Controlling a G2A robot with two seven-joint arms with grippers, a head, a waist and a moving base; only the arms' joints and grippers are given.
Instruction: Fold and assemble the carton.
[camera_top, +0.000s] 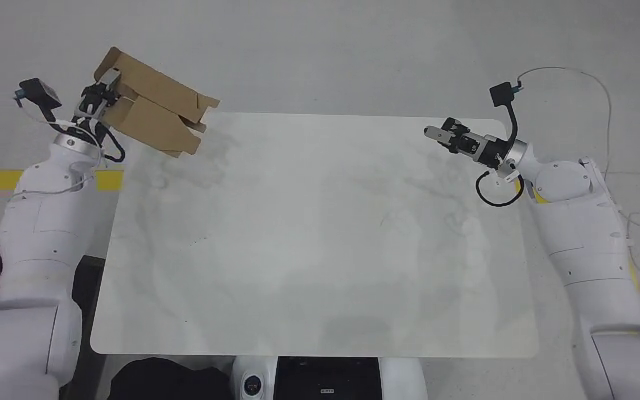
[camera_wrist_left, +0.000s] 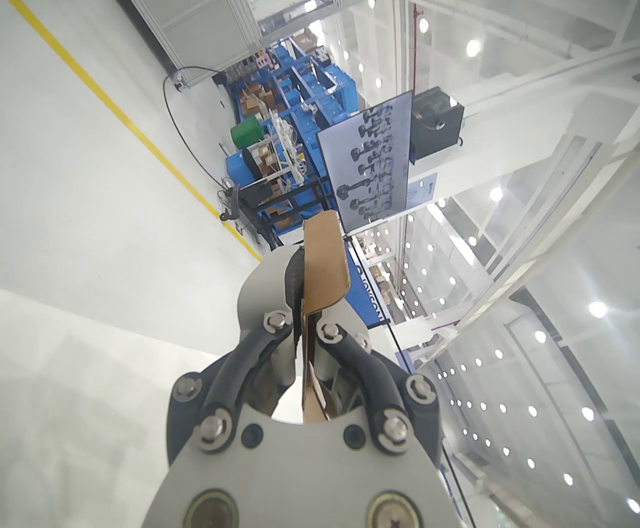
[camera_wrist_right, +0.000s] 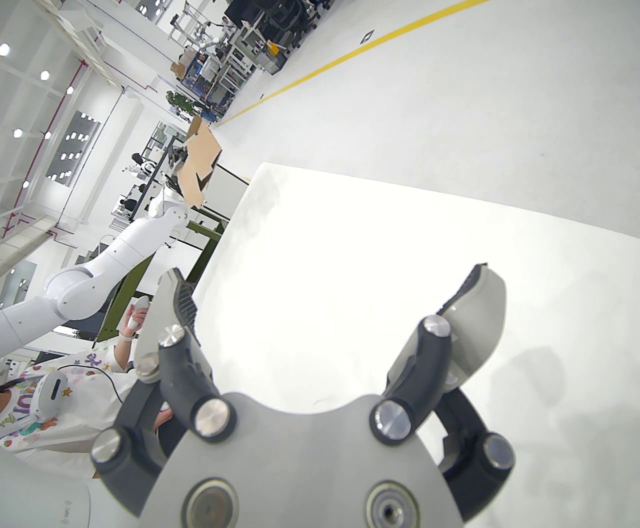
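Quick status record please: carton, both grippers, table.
carton: brown cardboard, not yet a box, flaps loose, held in the air by the table's far left corner
left gripper: shut on the carton's edge
right gripper: open, holding nothing, above the table's far right part
table: white top, faintly marbled

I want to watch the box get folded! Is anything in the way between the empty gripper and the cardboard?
Nothing visible. The left gripper holds the flat brown cardboard carton above the white table's far left corner; the open right gripper sits across the tabletop.
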